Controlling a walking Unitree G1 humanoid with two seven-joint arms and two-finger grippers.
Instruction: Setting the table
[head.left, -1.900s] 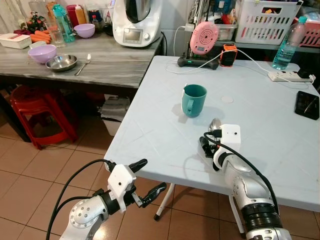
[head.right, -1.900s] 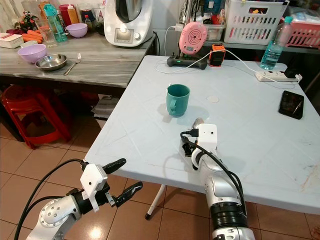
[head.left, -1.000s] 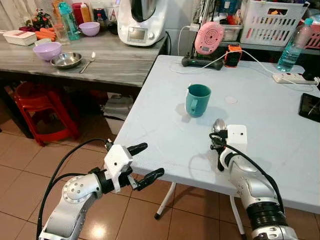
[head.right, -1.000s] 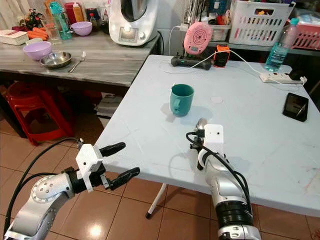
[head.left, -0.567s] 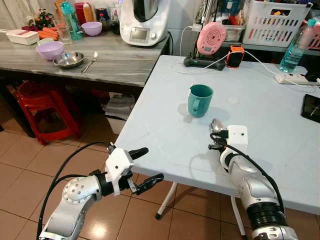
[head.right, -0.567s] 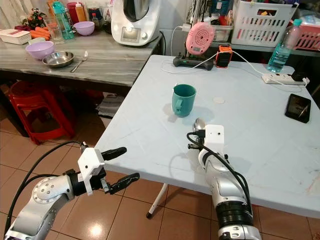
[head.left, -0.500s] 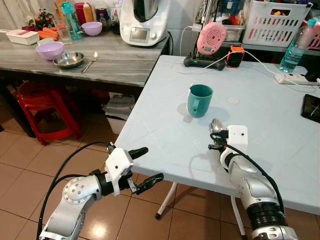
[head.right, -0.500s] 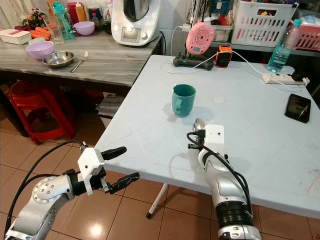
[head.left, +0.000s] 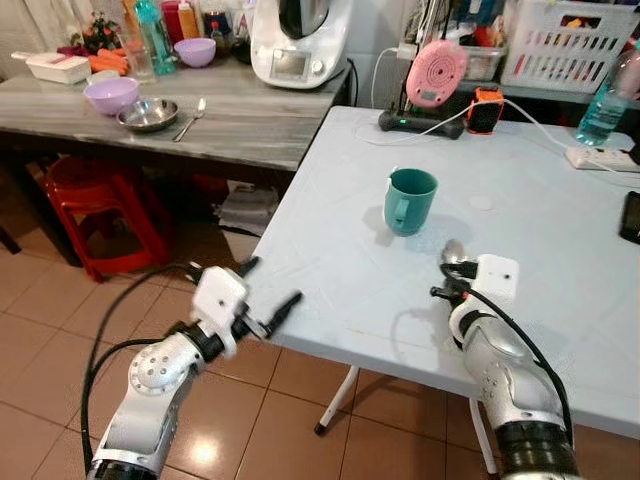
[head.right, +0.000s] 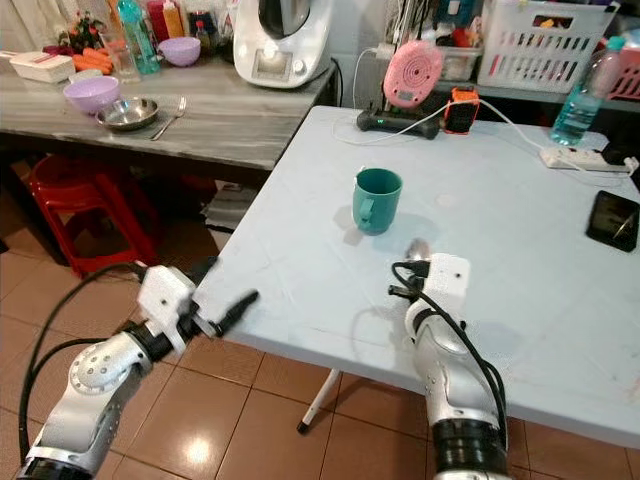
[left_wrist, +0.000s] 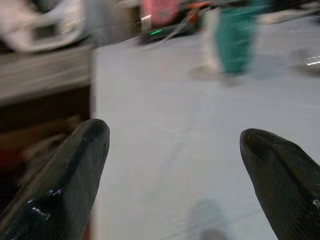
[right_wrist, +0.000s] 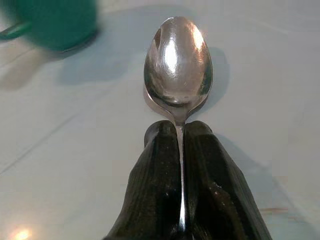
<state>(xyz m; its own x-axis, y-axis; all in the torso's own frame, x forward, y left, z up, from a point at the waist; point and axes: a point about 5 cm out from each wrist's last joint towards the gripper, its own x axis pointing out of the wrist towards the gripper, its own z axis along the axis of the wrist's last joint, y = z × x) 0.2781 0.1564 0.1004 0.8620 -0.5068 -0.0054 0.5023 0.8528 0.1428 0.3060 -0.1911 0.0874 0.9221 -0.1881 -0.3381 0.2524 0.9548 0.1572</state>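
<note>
Between the right gripper's (right_wrist: 181, 150) clenched jaws sits the thin handle of a metal spoon (right_wrist: 178, 67), its bowl poking out just ahead of the black fingertips (right_wrist: 160, 145) and facing up, close over the pale blue worktop (head.right: 560, 290); whether the bowl touches the surface I cannot tell. Just beyond the spoon's bowl and a little to the left of it stands a teal mug (head.right: 376, 200), upright, its handle turned toward the robot, apart from the spoon. The right arm reaches in over the near edge of the worktop, a black cable looping from its white wrist block.

Off the worktop's near left corner hangs the left gripper (head.left: 268, 297), its jaws released and spread wide, nothing between them. Seen along its two black fingers (left_wrist: 65, 170), the corner of the worktop lies straight ahead, with the mug blurred farther on.

Well beyond the mug, at the far edge, are a pink round gadget (head.right: 412, 74), a black charging base with cables, a power strip (head.right: 573, 159) and a clear water bottle (head.right: 590, 90); a dark phone (head.right: 615, 220) lies off to the right. Left of the open jaws, a grey marbled counter (head.left: 240, 120) carries a purple bowl (head.left: 111, 95), a steel dish (head.left: 148, 114), a loose fork and a white kitchen machine (head.left: 300, 40). Red stools (head.left: 100, 205) stand beneath it on the tiled floor.
</note>
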